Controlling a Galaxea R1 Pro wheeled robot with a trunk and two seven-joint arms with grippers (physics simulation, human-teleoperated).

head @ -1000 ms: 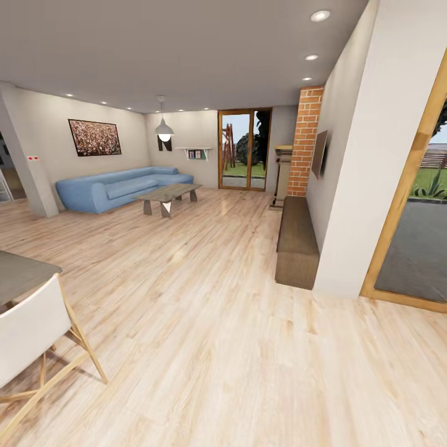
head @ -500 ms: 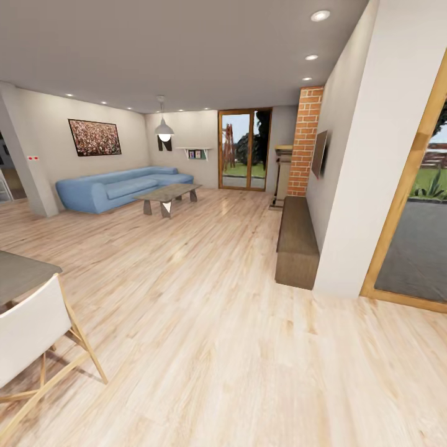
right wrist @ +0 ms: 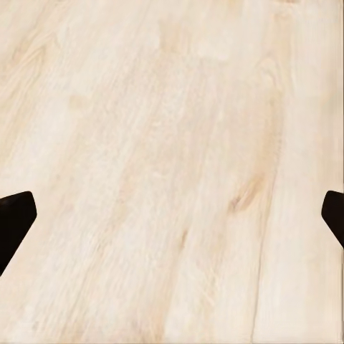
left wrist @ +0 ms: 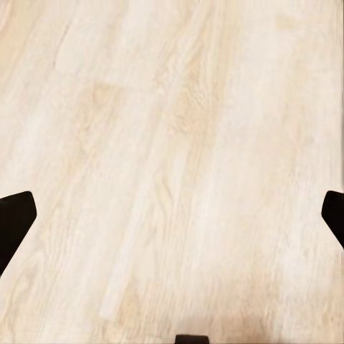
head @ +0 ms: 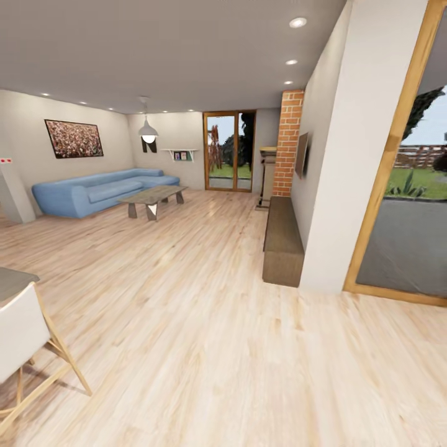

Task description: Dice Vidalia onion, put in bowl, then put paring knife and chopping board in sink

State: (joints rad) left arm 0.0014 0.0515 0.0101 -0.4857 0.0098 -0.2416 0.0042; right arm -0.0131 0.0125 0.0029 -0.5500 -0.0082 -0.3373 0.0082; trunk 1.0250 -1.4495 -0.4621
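room: living area, blue sofa (head: 93,189), coffee table (head: 152,197), wood floor (head: 205,347)
left gripper (left wrist: 172,218): spread, empty, over floor
right gripper (right wrist: 172,218): spread, empty, over floor
onion, sink: not seen here; direction and nearer arm cannot be told
step: likely driving to find the kitchen
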